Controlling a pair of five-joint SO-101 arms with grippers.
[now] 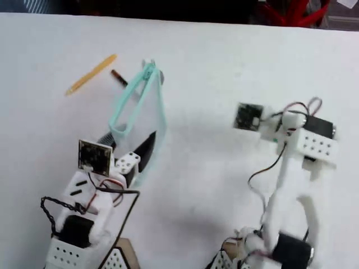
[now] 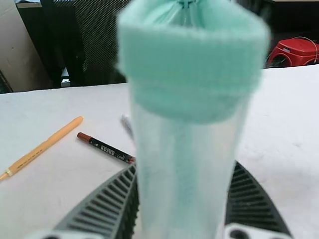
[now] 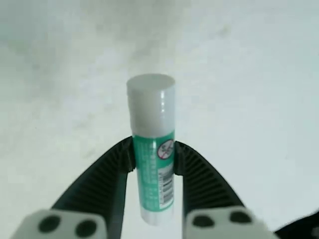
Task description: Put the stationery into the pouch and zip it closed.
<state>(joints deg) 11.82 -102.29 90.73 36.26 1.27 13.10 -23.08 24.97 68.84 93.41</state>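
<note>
A clear pouch (image 1: 140, 115) with a mint-green rim (image 2: 192, 59) is held above the white table, its mouth facing away from the left arm. My left gripper (image 2: 182, 199) is shut on the pouch's near end, one black finger (image 1: 147, 144) on each side. A yellow pen (image 1: 92, 74) and a short dark pencil (image 1: 119, 77) lie past the pouch at the far left; the left wrist view shows the pen (image 2: 42, 147) and the pencil (image 2: 104, 148) too. My right gripper (image 3: 154, 149) is shut on a green-and-white glue stick (image 3: 152, 124), held above the table at the right.
A small grey item (image 2: 126, 124) lies just behind the pouch's far end. The right arm (image 1: 303, 137) stands over bare white table (image 1: 213, 185) to the pouch's right. The table's far edge (image 1: 224, 23) borders dark floor and a red stool (image 2: 294, 50).
</note>
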